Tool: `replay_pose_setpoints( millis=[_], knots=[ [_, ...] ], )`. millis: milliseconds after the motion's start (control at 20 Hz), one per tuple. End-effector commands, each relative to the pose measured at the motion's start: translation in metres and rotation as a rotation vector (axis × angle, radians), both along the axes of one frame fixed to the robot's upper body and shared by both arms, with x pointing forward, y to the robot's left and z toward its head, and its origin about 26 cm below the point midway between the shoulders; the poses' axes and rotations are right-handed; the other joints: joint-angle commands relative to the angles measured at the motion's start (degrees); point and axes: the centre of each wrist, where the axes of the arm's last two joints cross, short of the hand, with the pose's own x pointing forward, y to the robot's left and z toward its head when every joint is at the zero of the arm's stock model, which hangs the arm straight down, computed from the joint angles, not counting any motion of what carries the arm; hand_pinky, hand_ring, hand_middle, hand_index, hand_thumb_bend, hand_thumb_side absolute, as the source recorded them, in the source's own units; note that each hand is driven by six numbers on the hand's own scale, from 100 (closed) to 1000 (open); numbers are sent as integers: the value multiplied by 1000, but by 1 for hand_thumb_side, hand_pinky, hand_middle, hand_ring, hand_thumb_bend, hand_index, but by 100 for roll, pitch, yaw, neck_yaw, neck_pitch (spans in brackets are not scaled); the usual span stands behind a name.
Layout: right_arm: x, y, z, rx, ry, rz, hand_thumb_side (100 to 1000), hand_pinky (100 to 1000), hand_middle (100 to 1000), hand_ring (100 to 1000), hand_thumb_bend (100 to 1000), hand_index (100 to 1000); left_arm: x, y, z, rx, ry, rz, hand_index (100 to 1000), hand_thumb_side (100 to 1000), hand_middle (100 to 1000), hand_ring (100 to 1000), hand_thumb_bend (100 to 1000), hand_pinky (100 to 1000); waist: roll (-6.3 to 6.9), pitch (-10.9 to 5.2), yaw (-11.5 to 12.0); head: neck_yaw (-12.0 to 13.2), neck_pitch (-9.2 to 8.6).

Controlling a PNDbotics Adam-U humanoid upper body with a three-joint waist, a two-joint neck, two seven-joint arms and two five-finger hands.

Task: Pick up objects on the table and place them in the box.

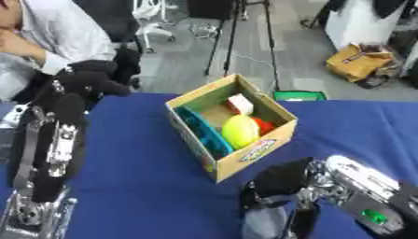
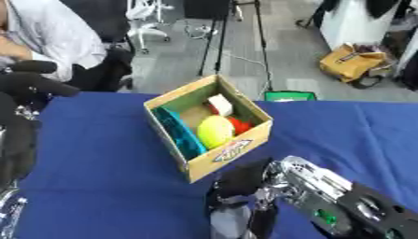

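Filled box [image 2: 245, 135] on blue table [image 2: 106, 154]

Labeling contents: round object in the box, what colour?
Yellow-green ball, clearest in left eye view.

A table [image 1: 147, 186] fills the lower part of the view, and an open box [image 1: 233, 125] stands on it near the middle. Inside the box, a flat panel [image 1: 204, 133] leans along the left wall, a round object [image 1: 240, 131] sits in the middle, and a small block [image 1: 240, 103] lies behind it. The left hand [image 1: 86, 81] is raised at the left, beyond the box's left side. The right hand [image 1: 282, 196] is in front of the box, toward the right.
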Motion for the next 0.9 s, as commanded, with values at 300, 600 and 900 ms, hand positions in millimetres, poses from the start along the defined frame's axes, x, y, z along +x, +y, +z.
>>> replay_pose_setpoints(
  millis=[300,600,900],
  knots=[
    [-3,-3,26,-80,-11,92,213,308,470,464,318,545,-1,2,9,4,-31,9,750,650,747,650,100,713,18,-75,-13,5,-45],
    [-8,-3,36,-54,-26,83,195,286,449,449,294,523,-2,1,8,4,-31,9,750,649,747,651,100,712,25,-76,-16,8,-46],
    [-12,-2,47,-31,-45,81,172,255,395,420,245,461,-2,1,8,3,-30,9,749,648,746,650,100,711,29,-88,-30,8,-45]
  ],
)
